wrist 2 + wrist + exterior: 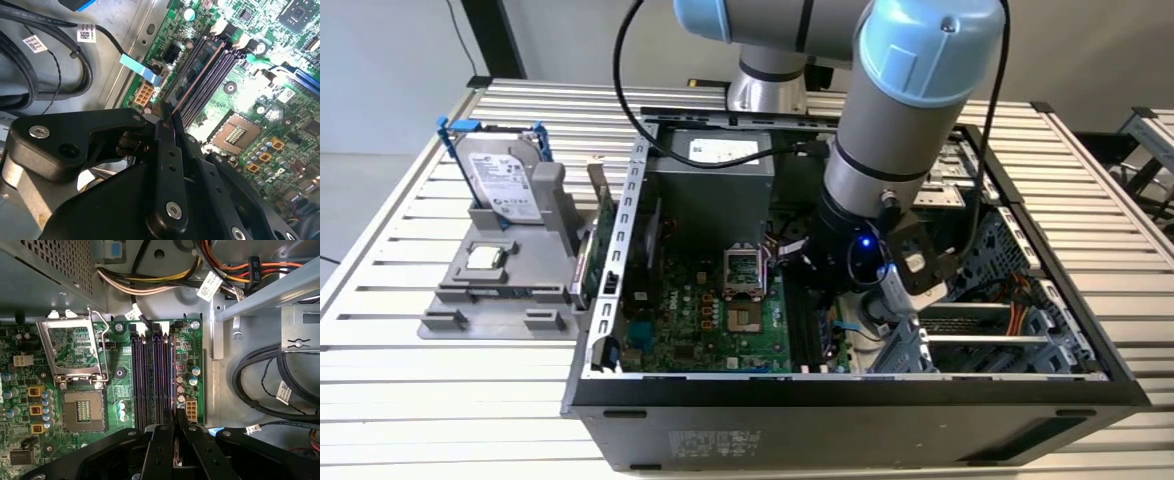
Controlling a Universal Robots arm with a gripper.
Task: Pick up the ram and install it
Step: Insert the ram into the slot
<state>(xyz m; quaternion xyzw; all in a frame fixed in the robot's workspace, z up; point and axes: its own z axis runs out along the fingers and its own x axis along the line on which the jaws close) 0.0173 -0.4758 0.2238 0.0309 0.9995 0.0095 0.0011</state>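
Fingers (167, 131) clamp the edge-on ram (196, 75), its lower end hidden, over the slots (150, 375).

This looks like a robotics lab or test workshop set up for computer assembly. A pale table (400, 250) built of ribbed aluminium slats carries an opened black desktop computer case (854, 400), its green motherboard (707, 320) laid bare. Beside it, towards the exterior view's left, a grey plastic fixture block (494, 290) holds a grey hard drive in a blue bracket (500, 175) upright. A silver and light-blue industrial robot arm (907, 100) reaches into the case. Plain white walls and a bare grey floor (360, 180) surround the bench.
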